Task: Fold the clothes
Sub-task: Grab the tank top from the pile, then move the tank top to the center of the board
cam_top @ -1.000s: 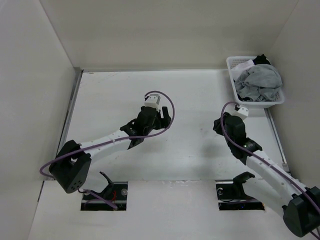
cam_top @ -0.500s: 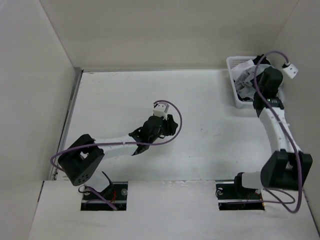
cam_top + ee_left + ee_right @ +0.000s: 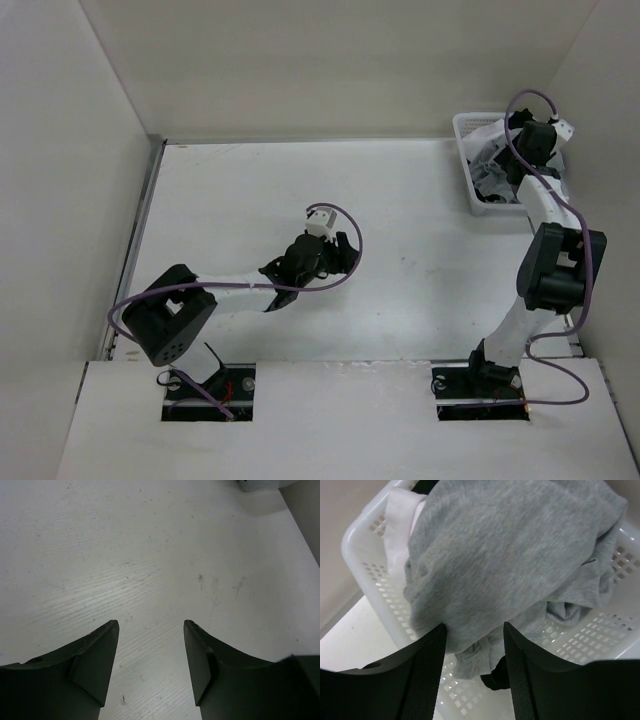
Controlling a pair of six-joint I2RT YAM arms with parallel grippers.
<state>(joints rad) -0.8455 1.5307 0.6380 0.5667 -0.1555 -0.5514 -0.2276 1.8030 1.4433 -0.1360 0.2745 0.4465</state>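
The heather-grey T-shirt (image 3: 510, 565) lies bunched in a white plastic basket (image 3: 360, 535), which stands on the white table (image 3: 150, 540) at its far right corner, about 1 o'clock from the table's middle in the overhead view. The shirt is crumpled and heaped above the basket's rim, filling most of it. A white garment (image 3: 400, 520) is tucked against the shirt's 10 o'clock side in the right wrist view, with a bit of black showing at the top edge, and a dark scrap of cloth peeks out under the shirt near 6 o'clock. The right gripper (image 3: 472, 627) is over the basket with its fingers spread well apart. Grey knit shows in the gap between them, but nothing is pinched, and I cannot tell whether the tips touch the cloth. The left gripper (image 3: 150, 625) hangs low over the bare middle of the table, well apart from the basket, which lies toward its 1 o'clock. Its two fingers are parted wide, with only the scuffed tabletop between them.
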